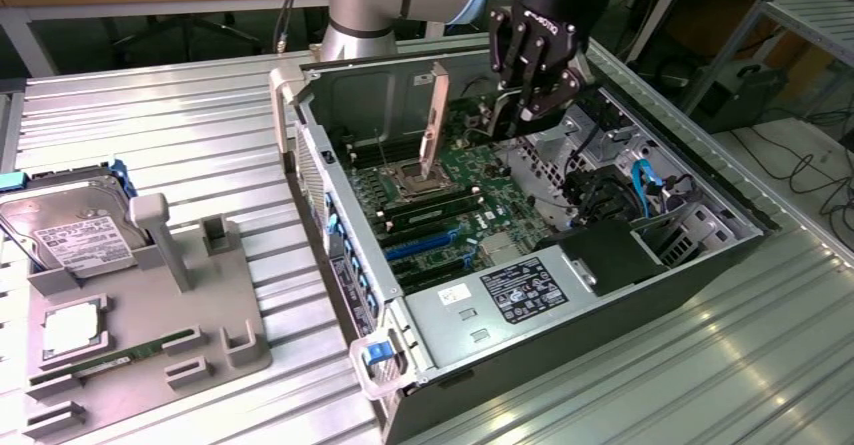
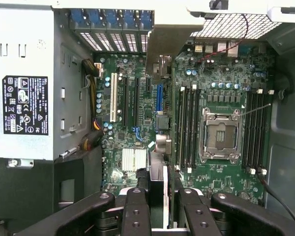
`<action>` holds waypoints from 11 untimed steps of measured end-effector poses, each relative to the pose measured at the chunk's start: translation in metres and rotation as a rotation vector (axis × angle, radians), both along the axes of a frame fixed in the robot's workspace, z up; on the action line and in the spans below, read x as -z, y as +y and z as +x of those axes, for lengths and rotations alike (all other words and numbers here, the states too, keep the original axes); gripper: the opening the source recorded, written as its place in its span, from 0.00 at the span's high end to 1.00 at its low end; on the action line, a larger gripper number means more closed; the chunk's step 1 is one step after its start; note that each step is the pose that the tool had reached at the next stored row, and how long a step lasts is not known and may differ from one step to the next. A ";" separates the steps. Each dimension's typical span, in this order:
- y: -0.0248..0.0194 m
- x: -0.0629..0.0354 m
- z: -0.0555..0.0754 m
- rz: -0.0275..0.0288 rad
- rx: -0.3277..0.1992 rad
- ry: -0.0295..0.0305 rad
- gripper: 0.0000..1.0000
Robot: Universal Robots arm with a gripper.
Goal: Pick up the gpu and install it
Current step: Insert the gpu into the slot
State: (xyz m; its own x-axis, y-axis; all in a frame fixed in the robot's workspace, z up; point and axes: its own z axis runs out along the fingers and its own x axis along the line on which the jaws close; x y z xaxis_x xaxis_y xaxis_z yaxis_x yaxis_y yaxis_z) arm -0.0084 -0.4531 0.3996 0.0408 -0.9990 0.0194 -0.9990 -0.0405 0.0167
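The open computer case (image 1: 534,265) lies on the ribbed metal worktop (image 1: 160,125), with the motherboard (image 2: 206,98) facing up. The gripper (image 1: 527,90) hangs over the far part of the board, its fingers partly closed on the gpu (image 2: 157,64), which stands edge-on between them above the expansion slots. So the pick-up seems done; the card is not yet seated in a slot.

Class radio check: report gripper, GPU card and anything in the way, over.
Black gripper shut on thin black GPU card, edge-on above green motherboard. Nothing blocking the slots, over.
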 end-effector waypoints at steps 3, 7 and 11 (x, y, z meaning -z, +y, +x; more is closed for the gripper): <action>0.0000 0.0014 0.000 0.0000 0.000 0.0002 0.73; 0.0000 0.0027 0.000 0.0000 0.000 0.0002 0.73; 0.0000 0.0042 -0.001 0.0000 0.000 0.0001 0.73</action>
State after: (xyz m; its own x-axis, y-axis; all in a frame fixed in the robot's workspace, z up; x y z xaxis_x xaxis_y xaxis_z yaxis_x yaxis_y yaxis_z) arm -0.0096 -0.4531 0.3954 0.0408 -0.9990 0.0194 -0.9990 -0.0405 0.0168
